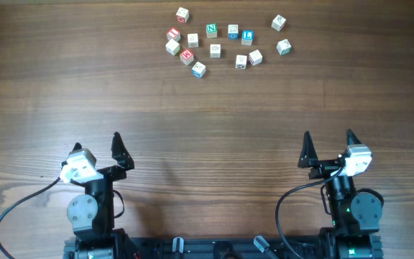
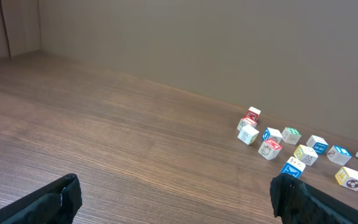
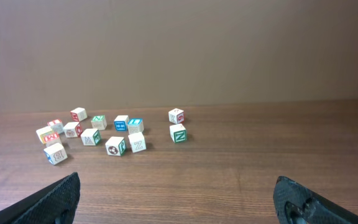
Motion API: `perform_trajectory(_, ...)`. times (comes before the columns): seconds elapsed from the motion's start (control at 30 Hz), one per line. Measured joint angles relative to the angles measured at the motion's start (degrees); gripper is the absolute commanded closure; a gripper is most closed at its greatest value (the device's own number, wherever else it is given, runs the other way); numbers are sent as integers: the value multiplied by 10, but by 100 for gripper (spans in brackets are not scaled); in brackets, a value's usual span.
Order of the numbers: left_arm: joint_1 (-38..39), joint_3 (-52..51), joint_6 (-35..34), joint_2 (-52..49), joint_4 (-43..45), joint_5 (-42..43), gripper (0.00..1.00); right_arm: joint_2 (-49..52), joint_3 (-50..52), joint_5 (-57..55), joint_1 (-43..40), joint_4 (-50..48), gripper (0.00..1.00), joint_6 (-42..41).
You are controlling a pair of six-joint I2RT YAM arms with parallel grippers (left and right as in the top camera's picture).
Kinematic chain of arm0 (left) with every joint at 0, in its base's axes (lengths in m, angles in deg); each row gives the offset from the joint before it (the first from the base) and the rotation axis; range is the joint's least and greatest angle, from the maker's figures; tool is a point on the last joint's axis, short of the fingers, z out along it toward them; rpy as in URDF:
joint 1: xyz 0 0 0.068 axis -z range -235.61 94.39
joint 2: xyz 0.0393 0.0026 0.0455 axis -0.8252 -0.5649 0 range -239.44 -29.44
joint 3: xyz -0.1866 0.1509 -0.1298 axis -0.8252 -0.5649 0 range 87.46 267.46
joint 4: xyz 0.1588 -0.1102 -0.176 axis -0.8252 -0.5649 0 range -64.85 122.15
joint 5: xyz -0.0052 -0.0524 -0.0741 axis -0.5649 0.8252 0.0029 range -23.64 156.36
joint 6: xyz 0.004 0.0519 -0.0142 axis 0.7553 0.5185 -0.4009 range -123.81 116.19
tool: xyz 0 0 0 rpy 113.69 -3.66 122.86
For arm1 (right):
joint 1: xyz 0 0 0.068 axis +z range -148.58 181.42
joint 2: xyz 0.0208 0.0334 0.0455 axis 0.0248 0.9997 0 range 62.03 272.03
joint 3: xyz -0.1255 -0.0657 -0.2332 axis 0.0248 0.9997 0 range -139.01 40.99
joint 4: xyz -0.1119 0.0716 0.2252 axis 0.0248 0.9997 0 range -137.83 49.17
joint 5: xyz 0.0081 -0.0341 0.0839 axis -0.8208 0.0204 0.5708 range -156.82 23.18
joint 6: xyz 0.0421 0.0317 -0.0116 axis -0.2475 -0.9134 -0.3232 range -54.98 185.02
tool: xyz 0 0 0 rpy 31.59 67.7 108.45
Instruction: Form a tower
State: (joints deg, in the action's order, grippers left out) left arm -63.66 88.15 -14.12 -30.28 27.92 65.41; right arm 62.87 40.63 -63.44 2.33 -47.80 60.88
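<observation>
Several small wooden letter cubes (image 1: 215,50) lie loose, one layer deep, on the far middle of the table. Among them are a green N cube (image 1: 211,30), a blue cube (image 1: 247,35) and a red cube (image 1: 173,34). No tower is in view. My left gripper (image 1: 95,142) stands open at the near left, far from the cubes, with nothing between its fingers. My right gripper (image 1: 328,135) stands open at the near right, also holding nothing. The left wrist view has the cubes (image 2: 291,135) to the right, beyond the gripper (image 2: 175,186). In the right wrist view the cubes (image 3: 121,122) lie ahead and to the left of the gripper (image 3: 177,183).
The wooden table (image 1: 207,108) stretches between the grippers and the cubes. A plain brown wall (image 3: 179,50) rises behind the table's far edge. Black cables (image 1: 20,205) loop beside each arm base at the near edge.
</observation>
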Motion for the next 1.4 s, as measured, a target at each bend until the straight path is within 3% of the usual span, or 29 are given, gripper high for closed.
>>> perform_trajectory(0.27, 1, 8, -1, -1, 12, 64, 0, 0, 0, 0, 0, 0, 0, 0)
perform_trajectory(0.37, 1, 86, -4, -41, 12, 89, 0, 0, 0, 0, 0, 0, 0, 2)
perform_trajectory(0.5, 1, 247, -5, -182, -9, 126, 0, 0, 0, 0, 0, 0, 0, 4)
perform_trajectory(0.67, 1, 489, -7, -434, -141, 191, 0, -1, 0, 0, 0, 0, 1, 4)
perform_trajectory(0.8, 38, 605, 2, -614, -177, 200, 0, -1, 0, 0, 0, 0, 0, 4)
perform_trajectory(1.03, 157, 682, 64, -837, -135, 136, 0, -1, 0, 0, 0, 0, 0, 4)
perform_trajectory(1.4, 173, 684, 73, -1023, -45, 106, 0, -1, 0, 0, 0, 0, 0, 4)
